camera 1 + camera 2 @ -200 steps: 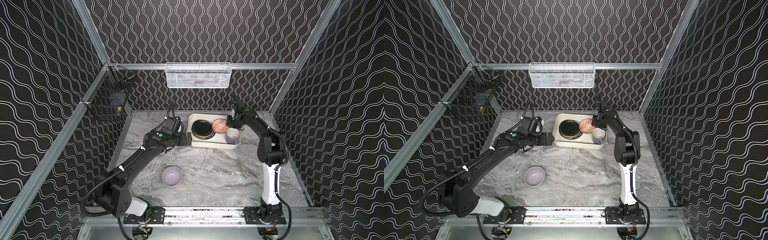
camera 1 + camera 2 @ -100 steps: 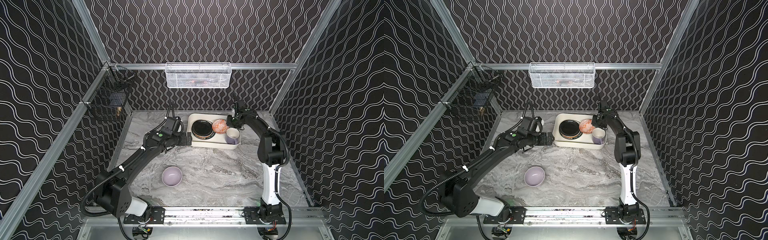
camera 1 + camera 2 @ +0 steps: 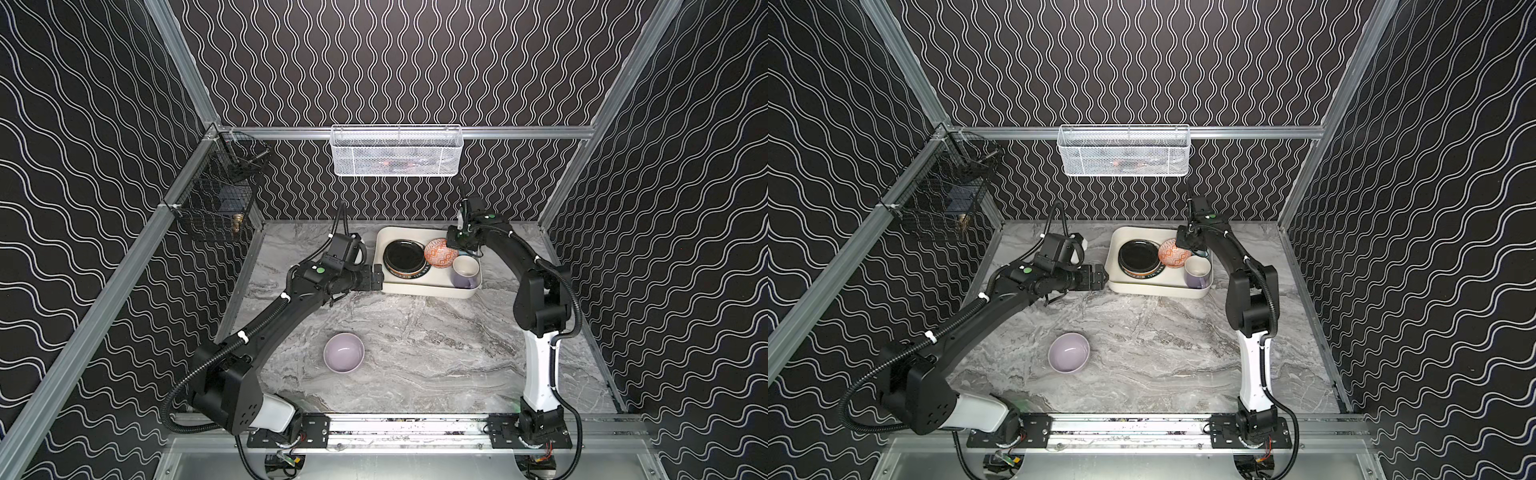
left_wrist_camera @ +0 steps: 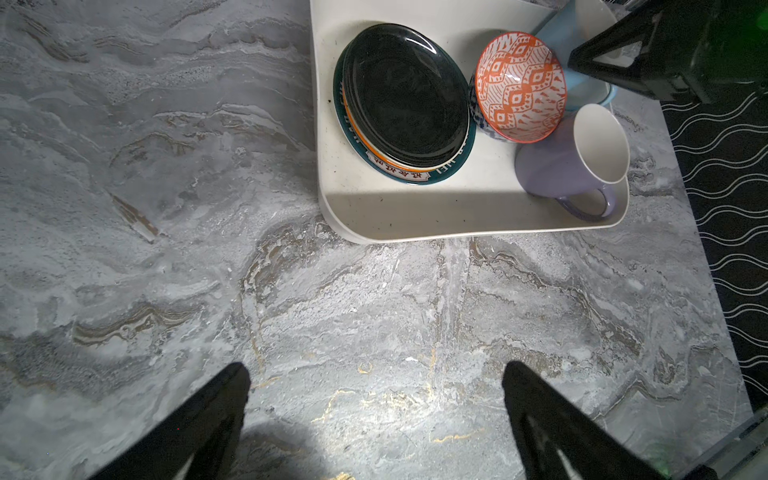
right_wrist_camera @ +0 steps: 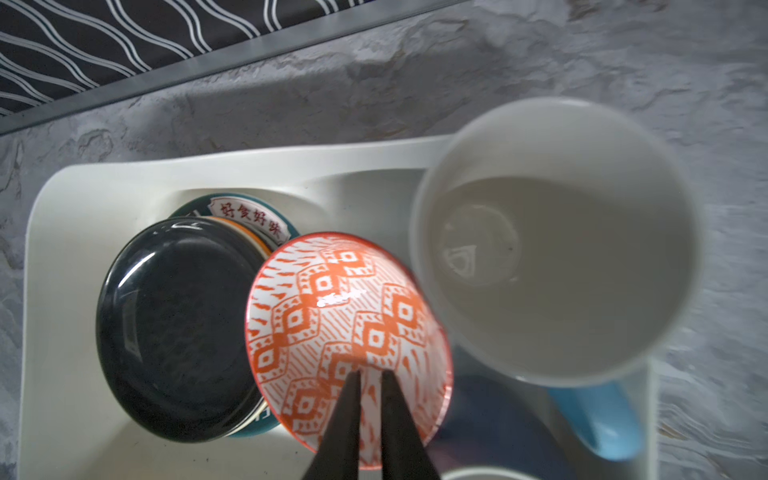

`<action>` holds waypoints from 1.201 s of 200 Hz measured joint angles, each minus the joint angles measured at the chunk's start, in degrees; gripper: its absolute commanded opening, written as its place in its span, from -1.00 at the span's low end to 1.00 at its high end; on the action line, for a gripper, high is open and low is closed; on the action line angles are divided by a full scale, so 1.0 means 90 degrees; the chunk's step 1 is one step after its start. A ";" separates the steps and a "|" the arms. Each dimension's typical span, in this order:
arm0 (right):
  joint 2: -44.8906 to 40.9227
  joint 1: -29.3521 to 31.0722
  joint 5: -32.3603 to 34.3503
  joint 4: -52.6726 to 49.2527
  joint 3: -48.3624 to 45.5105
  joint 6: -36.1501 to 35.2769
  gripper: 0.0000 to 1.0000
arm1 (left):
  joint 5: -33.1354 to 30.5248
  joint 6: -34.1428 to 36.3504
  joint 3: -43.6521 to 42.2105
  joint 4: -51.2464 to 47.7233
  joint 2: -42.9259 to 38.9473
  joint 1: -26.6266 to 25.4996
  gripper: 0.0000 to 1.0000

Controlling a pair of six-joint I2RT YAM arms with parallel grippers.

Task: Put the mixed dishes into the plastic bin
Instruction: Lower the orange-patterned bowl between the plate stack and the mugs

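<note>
Wallpapered robot test cell

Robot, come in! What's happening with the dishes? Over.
Left tool open, empty. Right tool shut, empty, above orange bowl in the bin. Purple bowl waiting on table. Nothing blocking.

1. My right hand covers most of the blue mug in both top views.
2. That mug is blurred in my right wrist view.
3. The black plate hides the plates beneath, bar their rims.
4. The white basket holds things too small to tell.
</note>
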 measured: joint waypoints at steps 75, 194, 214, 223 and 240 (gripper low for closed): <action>0.0561 0.0151 0.0075 -0.0165 0.0369 -0.0039 -0.74 | 0.0063 0.0000 -0.0010 0.0024 0.0044 0.0087 0.97; 0.1275 0.0243 -0.0036 -0.0318 0.0942 -0.0061 -0.72 | 0.0338 0.0000 -0.0078 0.0141 0.0223 0.0355 0.97; 0.1316 0.0291 -0.0097 -0.0347 0.1003 -0.0063 -0.72 | 0.0359 -0.0002 -0.0095 0.0151 0.0223 0.0362 0.97; 0.1348 0.0304 -0.0131 -0.0362 0.1047 -0.0066 -0.72 | 0.0364 -0.0002 -0.0097 0.0153 0.0223 0.0364 0.97; 0.1411 0.0333 -0.0163 -0.0393 0.1120 -0.0080 -0.72 | 0.0381 -0.0002 -0.0117 0.0185 0.0216 0.0367 0.97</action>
